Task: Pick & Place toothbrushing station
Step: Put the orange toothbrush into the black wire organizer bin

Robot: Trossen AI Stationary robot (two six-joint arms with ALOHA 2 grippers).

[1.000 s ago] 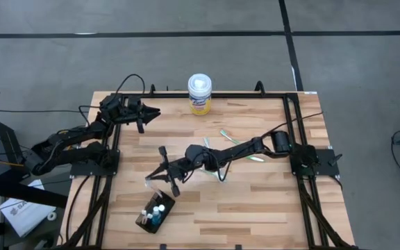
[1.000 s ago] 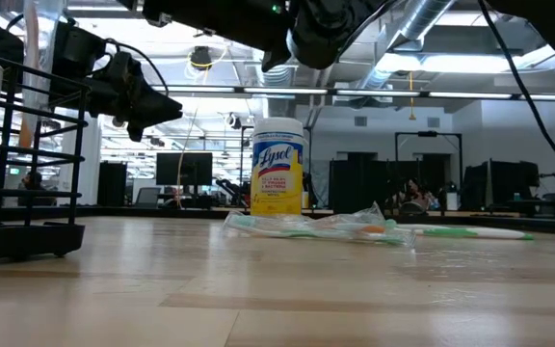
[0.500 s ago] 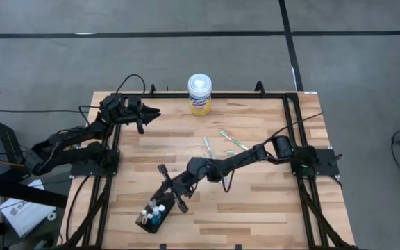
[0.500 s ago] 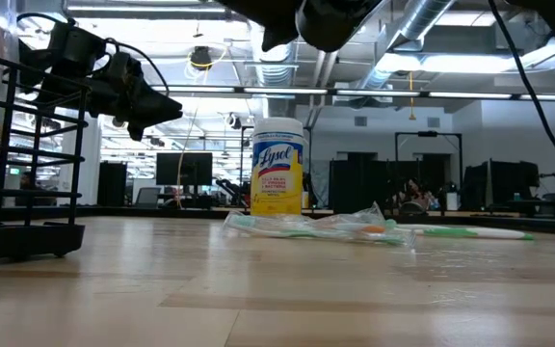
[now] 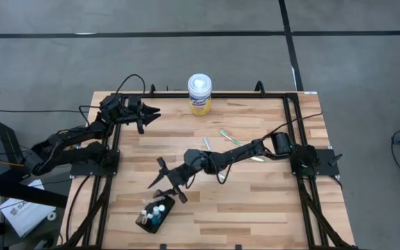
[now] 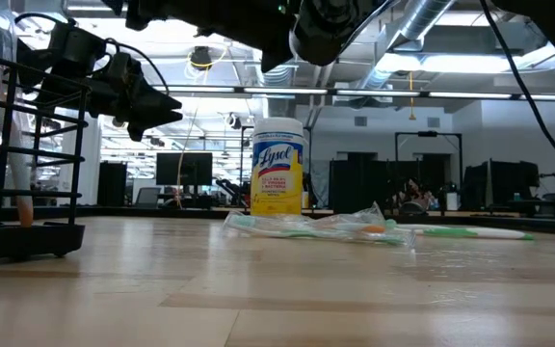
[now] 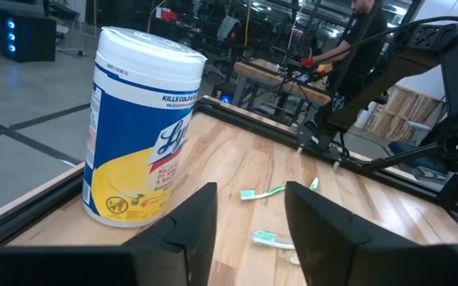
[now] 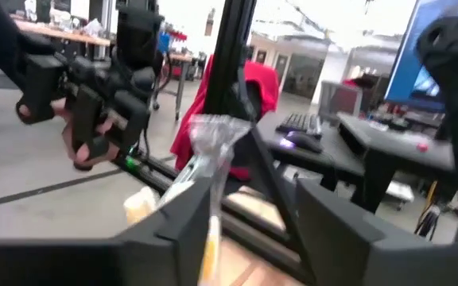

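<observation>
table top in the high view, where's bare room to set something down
Bare wood: the near right quarter of the table, and the strip between the left gripper and right gripper. Crowded: around the toothbrushes and the toothbrushing station.

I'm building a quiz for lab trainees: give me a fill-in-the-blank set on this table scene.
1. The wipes canister has a ____ lid.
2. The toothbrushing station sits near the table's ____ edge in the high view.
3. The right gripper has just released a ____-wrapped toothbrush.
4. The left gripper hovers over the table's far ____ corner.

Missing words: white; near; plastic; left
</observation>
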